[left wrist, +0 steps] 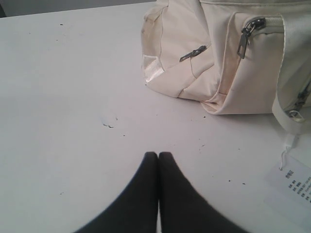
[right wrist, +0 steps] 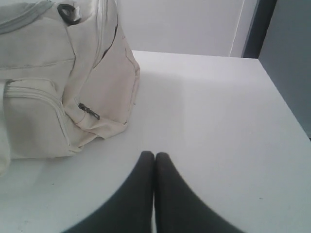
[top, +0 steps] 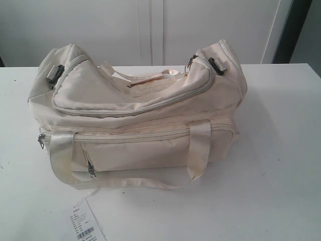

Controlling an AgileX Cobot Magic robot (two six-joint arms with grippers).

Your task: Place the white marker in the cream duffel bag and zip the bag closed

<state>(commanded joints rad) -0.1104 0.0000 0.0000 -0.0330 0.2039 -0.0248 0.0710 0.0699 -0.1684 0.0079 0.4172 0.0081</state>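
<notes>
Cream duffel bag (top: 150,145) looks zipped shut, white marker nowhere visible; left gripper (left wrist: 158,155) and right gripper (right wrist: 154,155) clenched empty, only verification apparently remaining.

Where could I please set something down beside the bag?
Widest bare table lies between the bag's right end and the right edge, running round to the front. A smaller patch lies left of the bag. The strap and paper tag crowd the front left; behind the bag only a narrow strip shows.
</notes>
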